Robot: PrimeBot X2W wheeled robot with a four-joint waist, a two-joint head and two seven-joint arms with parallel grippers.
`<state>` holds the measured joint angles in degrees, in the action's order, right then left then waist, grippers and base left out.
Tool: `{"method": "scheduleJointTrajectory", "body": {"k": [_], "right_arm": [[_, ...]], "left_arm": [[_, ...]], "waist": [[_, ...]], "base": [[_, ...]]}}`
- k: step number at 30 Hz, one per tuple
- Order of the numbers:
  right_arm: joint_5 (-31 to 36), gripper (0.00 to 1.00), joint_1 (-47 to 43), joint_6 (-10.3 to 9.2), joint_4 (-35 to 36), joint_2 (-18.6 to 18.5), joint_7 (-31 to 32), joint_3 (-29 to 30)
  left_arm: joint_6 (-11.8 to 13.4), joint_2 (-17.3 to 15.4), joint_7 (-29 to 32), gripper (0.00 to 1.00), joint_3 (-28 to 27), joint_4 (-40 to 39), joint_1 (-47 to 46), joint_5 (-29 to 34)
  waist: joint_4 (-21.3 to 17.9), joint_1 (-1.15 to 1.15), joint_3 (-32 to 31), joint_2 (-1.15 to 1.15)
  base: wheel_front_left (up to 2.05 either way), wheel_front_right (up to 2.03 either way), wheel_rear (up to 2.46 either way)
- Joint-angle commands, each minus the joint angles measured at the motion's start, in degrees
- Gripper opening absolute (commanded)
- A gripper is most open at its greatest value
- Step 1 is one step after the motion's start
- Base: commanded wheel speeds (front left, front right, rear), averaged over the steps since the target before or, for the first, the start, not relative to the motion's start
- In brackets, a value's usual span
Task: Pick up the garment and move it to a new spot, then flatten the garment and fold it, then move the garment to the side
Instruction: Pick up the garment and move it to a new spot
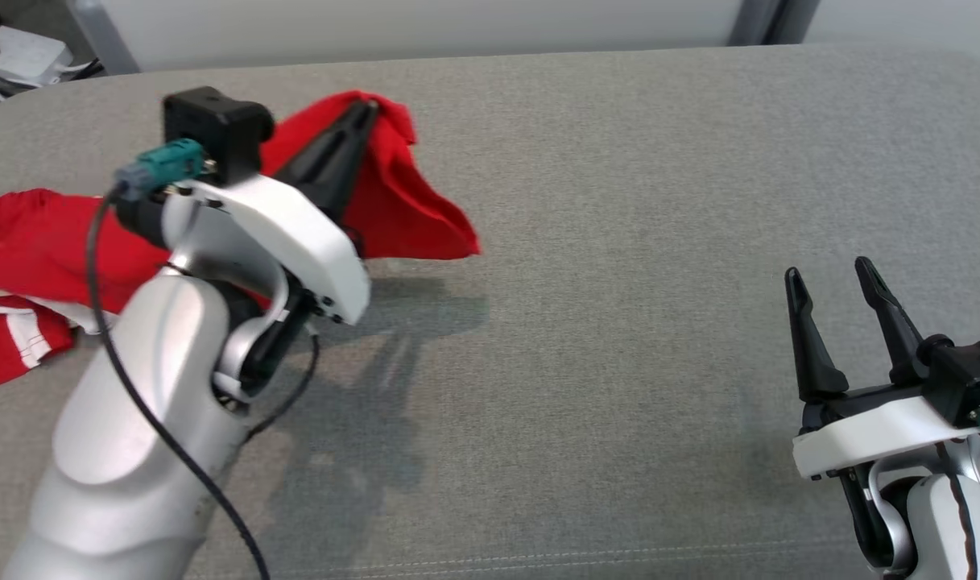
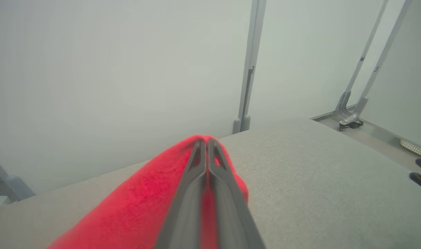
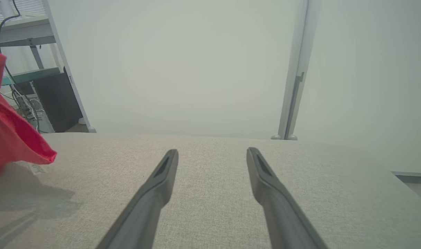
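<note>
Left fingers are clamped shut on a bunch of the red garment, holding that bit up off the grey worktop at the far left. The cloth is draped over the tips and hangs down to a point on the right side. The rest of the garment trails off toward the left edge, where it lies on the worktop with some white trim showing. Right fingers are spread wide with nothing between them, parked low at the near right, well apart from the cloth. So I'd say this is step one, the pick-up-and-move bit. No flattening or folding is done yet, since it's all bunched up. Next move, my guess: take it over the bare middle of the worktop, set it down and let go. Then bring the right arm in so both can grab edges and spread it flat. Watch the trailing part, it could drag or twist.
</note>
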<state>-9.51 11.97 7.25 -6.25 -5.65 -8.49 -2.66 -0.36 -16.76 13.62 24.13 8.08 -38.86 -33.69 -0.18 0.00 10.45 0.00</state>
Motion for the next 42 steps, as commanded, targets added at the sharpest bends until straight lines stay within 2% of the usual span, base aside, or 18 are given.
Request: {"method": "scheduleJointTrajectory", "body": {"k": [1, 6, 7, 13, 21, 26, 27, 28, 36, 39, 42], "right_arm": [[0.73, 1.00, -0.13, 0.24, 1.96, -0.07, -0.02, -0.90], [0.58, 1.00, 0.50, 0.24, 2.21, 0.76, -0.53, -0.93], [0.58, 1.00, 0.50, 0.24, 2.21, 0.76, -0.53, -0.93], [0.08, 1.00, 0.90, 0.24, 1.45, 1.67, -1.48, -1.87], [-1.48, 1.00, 2.36, 0.24, -1.11, 2.47, -3.32, -4.48], [-2.46, 1.00, 2.78, 0.24, -2.94, 2.66, -4.44, -5.09], [-2.54, 1.00, 2.82, 0.24, -3.31, 2.68, -4.57, -5.08], [-2.56, 1.00, 2.88, 0.24, -3.60, 2.69, -4.69, -4.97], [-2.12, 1.00, 4.04, 0.24, -4.74, 2.75, -5.31, -4.17], [-1.71, 1.00, 4.17, 0.24, -4.68, 2.75, -5.37, -3.46], [-1.15, 1.00, 4.10, 0.24, -4.52, 2.71, -5.27, -2.99]], "left_arm": [[-0.06, -0.17, 0.12, 0.00, -0.94, -1.76, -1.24, -0.44], [-1.95, 5.83, -0.26, 0.00, 3.01, 1.93, -4.12, -1.49], [-1.95, 5.83, -0.26, 0.00, 3.01, 1.93, -4.12, -1.49], [-3.49, 10.36, -0.91, 0.00, 6.05, 7.99, -7.80, -1.98], [-4.10, 12.35, -1.33, 0.00, 8.31, 17.07, -10.81, -2.63], [-4.52, 12.33, -1.23, 0.02, 8.39, 23.14, -11.37, -3.40], [-4.79, 12.41, -1.20, 0.41, 8.64, 24.07, -11.37, -3.68], [-5.10, 12.52, -1.39, 1.00, 8.97, 24.71, -11.46, -3.91], [-6.21, 13.36, -6.29, 1.00, 12.10, 23.11, -11.98, -3.96], [-5.04, 12.20, -8.26, 1.00, 11.86, 19.81, -12.44, -2.41], [-2.43, 9.00, -9.76, 1.00, 10.34, 15.93, -12.09, -0.76]], "waist": [[-2.52, 0.00, 0.51, 0.00], [-9.10, 0.00, 2.54, 0.00], [-9.10, 0.00, 2.54, 0.00], [-15.93, 0.00, 4.90, 0.00], [-23.63, 0.00, 8.27, 0.00], [-24.61, 0.00, 9.25, 0.00], [-24.45, 0.00, 9.31, 0.00], [-24.17, 0.00, 9.41, 0.00], [-20.33, 0.00, 8.07, 0.00], [-18.19, 0.00, 7.23, 0.00], [-15.85, 0.00, 6.49, 0.00]], "base": [[0.00, 0.00, 0.00], [0.00, 0.00, 0.00], [0.00, 0.00, 0.00], [0.00, 0.00, 0.00], [0.00, 0.00, 0.00], [0.00, 0.00, 0.00], [0.00, 0.00, 0.00], [0.00, 0.00, 0.00], [0.00, 0.00, 0.00], [0.00, 0.00, 0.00], [0.00, 0.00, 0.00]]}}
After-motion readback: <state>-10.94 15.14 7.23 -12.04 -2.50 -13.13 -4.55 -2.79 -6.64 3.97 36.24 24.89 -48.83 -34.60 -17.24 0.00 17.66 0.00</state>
